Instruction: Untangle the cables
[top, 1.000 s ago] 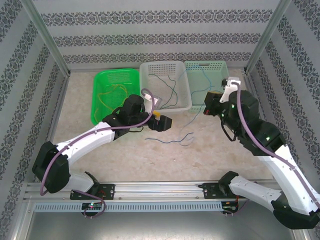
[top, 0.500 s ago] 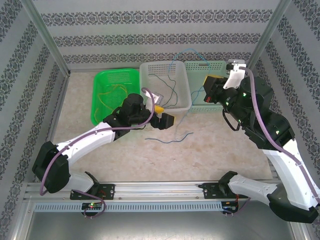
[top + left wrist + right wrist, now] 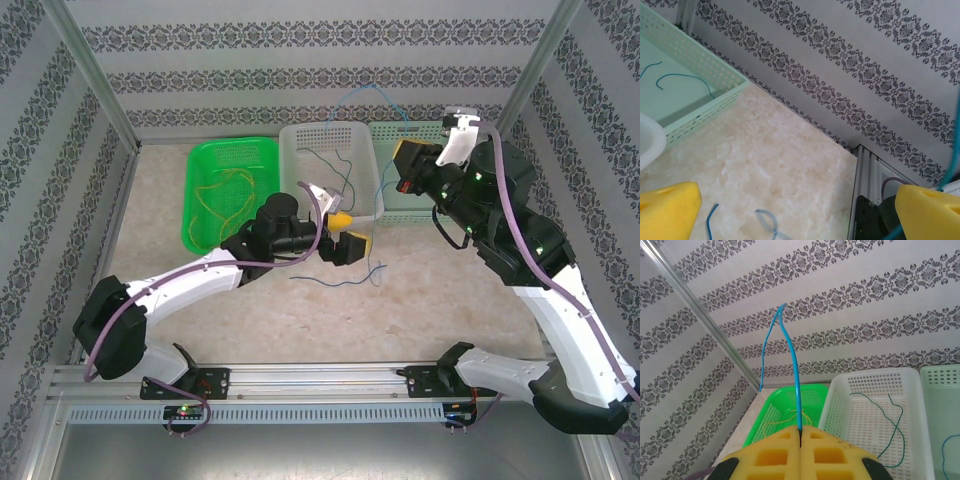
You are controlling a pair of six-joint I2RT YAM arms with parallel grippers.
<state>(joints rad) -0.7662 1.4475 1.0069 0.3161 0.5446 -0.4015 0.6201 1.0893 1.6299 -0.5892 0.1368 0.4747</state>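
Just off the white basket's (image 3: 290,170) side, over the mint basket (image 3: 710,107) next to it: my right fingers (image 3: 801,436) are pinched flat on a blue cable (image 3: 796,380). The strand exits the seam and arches up into a loop.

My left fingers (image 3: 347,231) are spread wide, holding nothing, over the desk (image 3: 430,300) just in front of the white basket. A loose dark-blue cable lies on the desk near that basket's front wall, overlapped by the hanging end of the held cable; I can't resolve how.

A green cable (image 3: 343,180) sits inside the white basket. A yellow cable (image 3: 222,195) is in the green basket (image 3: 235,143) on its other side. Blue strands (image 3: 685,77) are in the mint basket.

Handling, my read:
- Near weightless, thin and springy. It keeps its curl and won't lie straight.
- The smooth jacket likely slides through the foam pads unless pinched dead centre.
- It can snag in the basket lattice.
- Not fragile, but yanking would tighten any knot.

Best hold: mid-strand clear of a crossing, or close to a free end where it lifts off the desk.

Writing: no brand, label or text readable anywhere.
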